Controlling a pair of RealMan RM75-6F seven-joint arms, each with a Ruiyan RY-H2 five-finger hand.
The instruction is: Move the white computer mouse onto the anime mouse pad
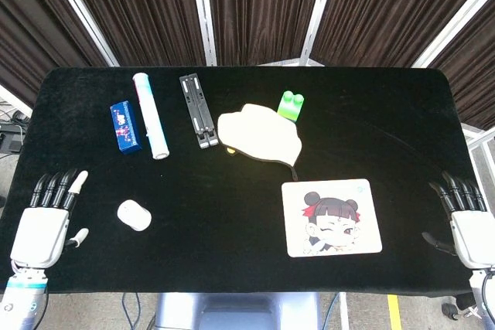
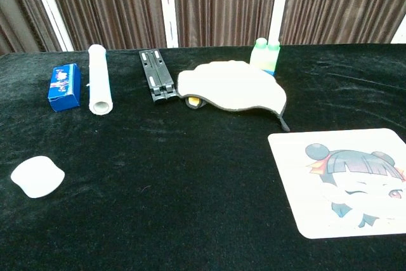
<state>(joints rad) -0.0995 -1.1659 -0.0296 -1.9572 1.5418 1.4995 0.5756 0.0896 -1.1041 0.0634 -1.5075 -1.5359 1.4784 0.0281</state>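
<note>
The black table [image 1: 387,113] is spreading across nearly the whole scene, and the anime mouse pad [image 1: 331,217] is lying flat near its right front, bare, with nothing sitting on it. By that showing the task is hardly begun: the pick-up, the carry to the right and the set-down are all waiting to be done. The left hand [image 1: 45,226] is hanging at the near left edge with its fingers straight and spread, holding nothing, and the right hand [image 1: 465,224] is doing the same at the near right edge, beside the pad but apart from it; neither is showing in the chest view. The white computer mouse [image 1: 134,215] is sitting on the cloth at the near left, just right of the left hand and not touching it, well apart from the pad. Its long axis is running slantwise, from far-left to near-right in the head view; which end is the front I cannot tell, since no buttons or wheel are showing.
</note>
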